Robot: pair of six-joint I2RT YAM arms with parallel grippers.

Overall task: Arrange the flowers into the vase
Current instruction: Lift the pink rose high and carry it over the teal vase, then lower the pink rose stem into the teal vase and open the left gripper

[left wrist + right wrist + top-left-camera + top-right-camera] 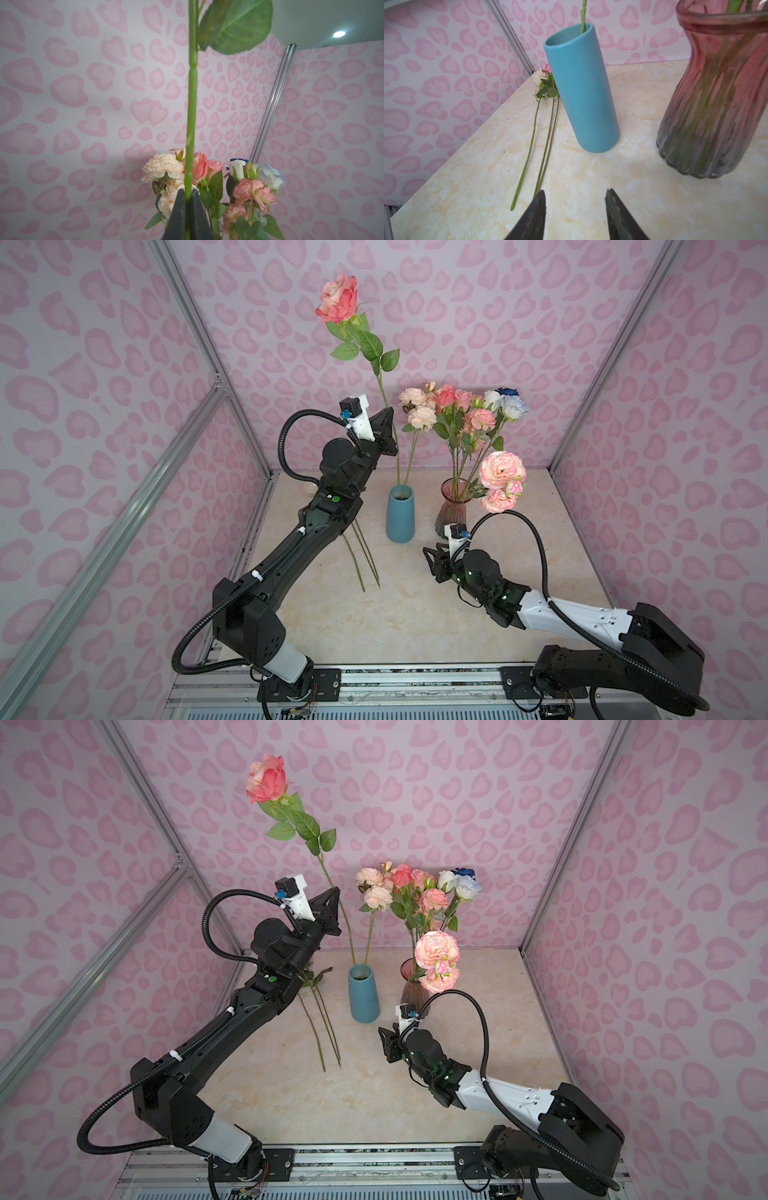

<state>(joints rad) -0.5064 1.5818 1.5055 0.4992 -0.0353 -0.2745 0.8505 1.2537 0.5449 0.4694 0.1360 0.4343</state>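
Right gripper [575,193] spread, empty over table [467,187], left gripper [188,192] pinching coral rose [338,298] by its stem above blue vase [400,514]

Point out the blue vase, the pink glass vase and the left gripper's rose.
blue vase [400,516], a top view, mid body.
pink glass vase [716,104], right wrist view, ribbed wall.
held rose [338,298], a top view, bloom.

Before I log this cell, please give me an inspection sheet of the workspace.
Surface: marbled tabletop.
Job's things: coral rose upright, stem end at blue vase mouth; bouquet in pink glass vase; three stems lying beside blue vase.
Clutter: nothing seen.
Grippers: left gripper shut on rose stem; right gripper open, empty.
Cables: black conduit loops at both arms.
Surroundings: pink heart-print walls, metal frame.
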